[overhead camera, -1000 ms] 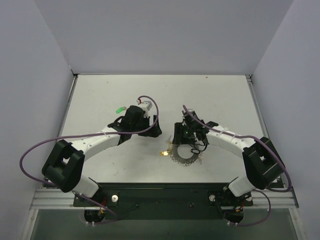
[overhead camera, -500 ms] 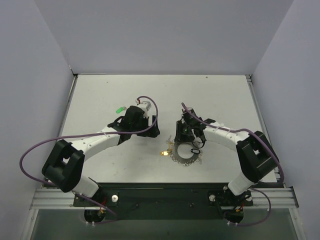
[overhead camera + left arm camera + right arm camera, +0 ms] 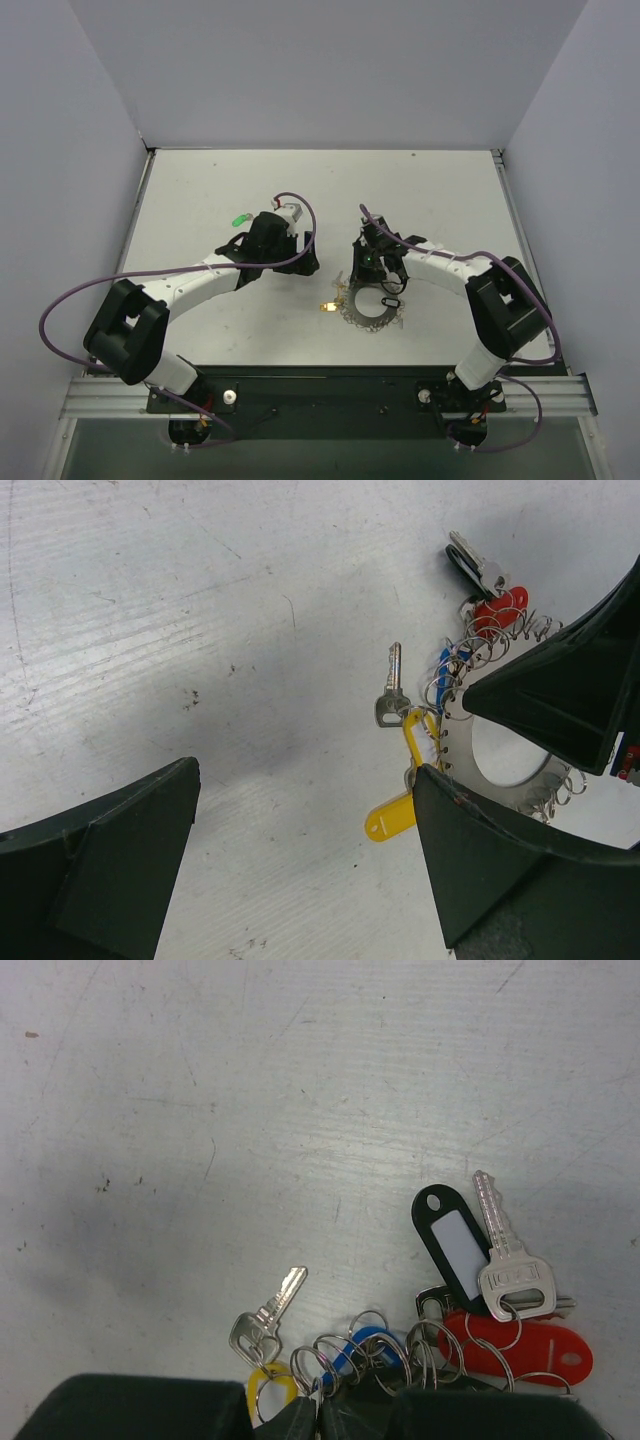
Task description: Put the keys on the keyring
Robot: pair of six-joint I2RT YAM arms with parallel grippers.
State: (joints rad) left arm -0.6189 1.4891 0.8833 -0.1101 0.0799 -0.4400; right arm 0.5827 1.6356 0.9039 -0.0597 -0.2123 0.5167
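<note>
The keyring point(image 3: 372, 312) lies flat near the front of the table, a silvery ring with a coiled rim point(image 3: 497, 752). On its coils hang keys: a small silver key on a yellow tag point(image 3: 268, 1315), a blue tag point(image 3: 372, 1345), a red tag point(image 3: 525, 1345) and a black tag with a silver key point(image 3: 450, 1240). My right gripper point(image 3: 322, 1415) sits over the ring's far rim, its fingers pressed together on the coil loops. My left gripper point(image 3: 305, 780) hovers open just left of the ring, beside the yellow tag point(image 3: 390, 820). A green key point(image 3: 238, 219) lies apart, behind the left arm.
The table point(image 3: 200, 190) is white and scratched, with grey walls on the left, right and back. Both arms bend inward over its middle, their purple cables point(image 3: 300, 205) looping above them. A black rail point(image 3: 320, 385) runs along the near edge.
My right gripper's fingers have closed together over the keyring's rim and its elbow has swung inward. The left arm and the keys have stayed put.
</note>
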